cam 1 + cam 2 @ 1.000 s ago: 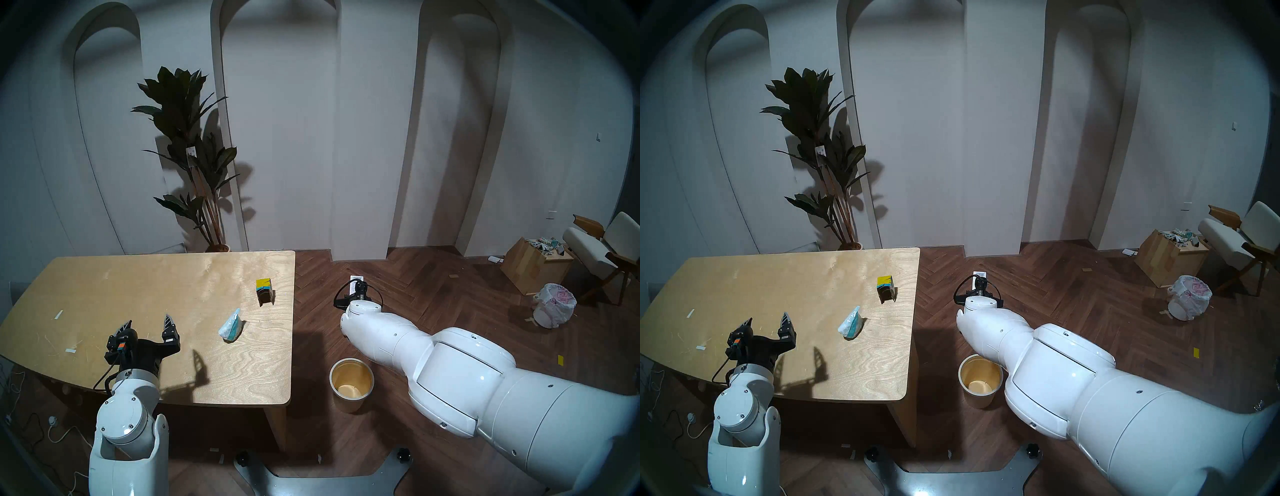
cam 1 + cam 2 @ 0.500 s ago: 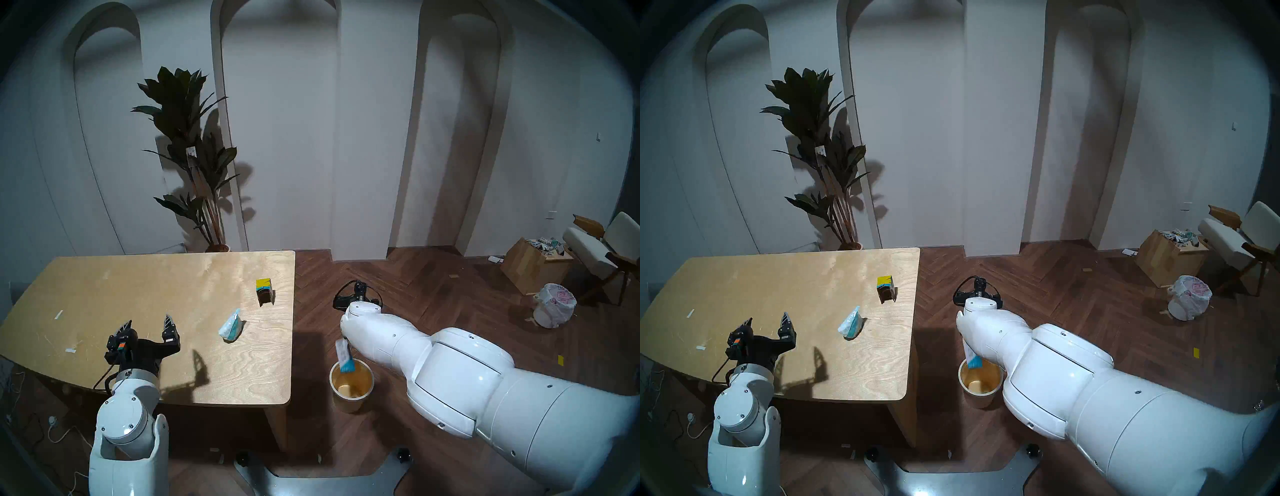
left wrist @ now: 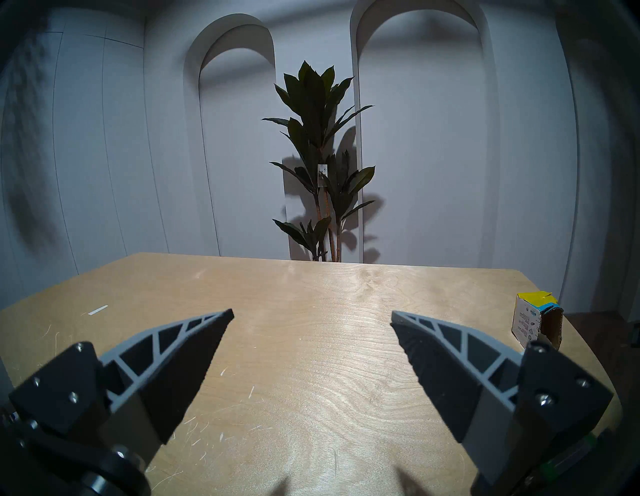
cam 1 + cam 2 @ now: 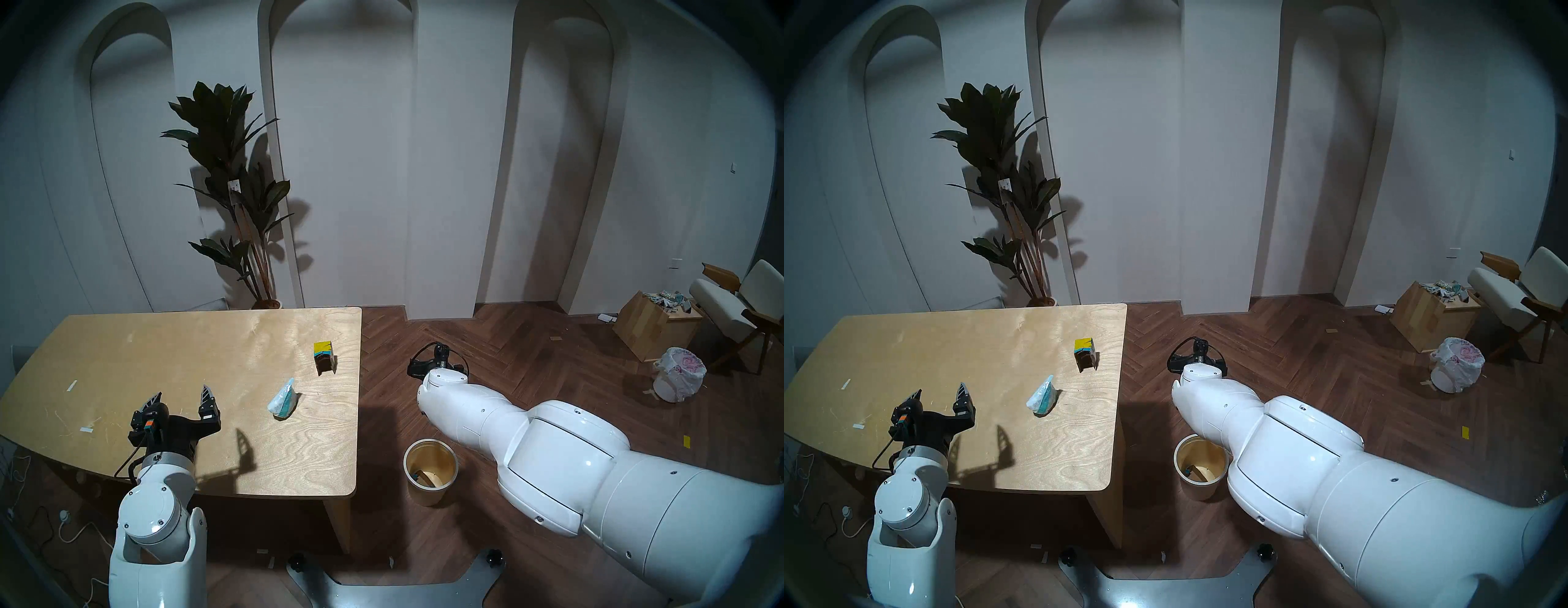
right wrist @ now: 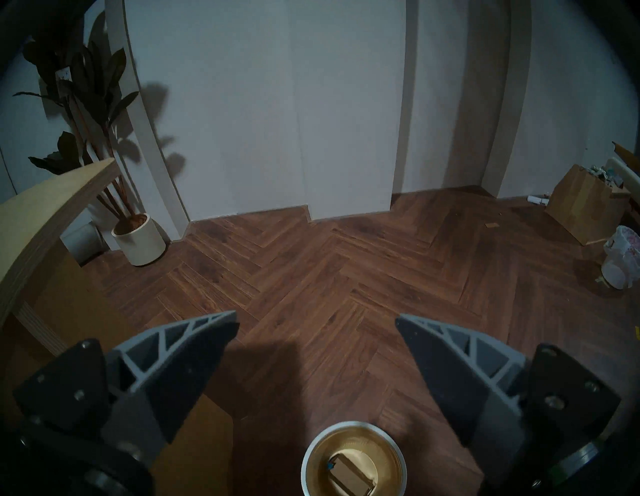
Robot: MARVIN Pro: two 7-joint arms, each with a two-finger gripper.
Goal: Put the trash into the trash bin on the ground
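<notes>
The right claw (image 5: pixel 317 322) hangs over the floor with its jaws spread wide and nothing between them; in its wrist view the trash bin (image 5: pixel 353 427) sits at the bottom centre of the frame, directly below, and the long carton (image 5: pixel 348 476) lies inside on the bin's floor, tilted with its long axis running from the centre toward the lower right. In the head view that same bin (image 4: pixel 430 443) stands on the wooden floor just right of the bench (image 4: pixel 169 339), below and left of the right arm's forearm. Two pieces of trash remain on the bench: the soft teal-white pouch (image 4: pixel 283 401) near the middle of the frame and the small black-and-yellow box (image 4: pixel 324 358) above and right of it, close to the bench's right edge. The left claw (image 4: pixel 182 397) hovers above the bench at lower left, jaws also wide apart and empty, pointing toward the top of the frame. The pouch lies to the right of this claw and is the nearer of the two pieces; its long axis slants from lower left to upper right. The box lies further up and right, seen at the right edge of the left wrist view (image 3: pixel 535 324). Judging by position, the left arm is nearer the pouch, while the right arm is nearer the bin. Nothing stands between the left claw and the pouch; the bench's right edge lies between both pieces and the bin. A potted plant (image 4: pixel 229 170), a light-wood box (image 4: pixel 649 329) and a bag-lined white bin (image 4: pixel 679 373) stand well apart.
</notes>
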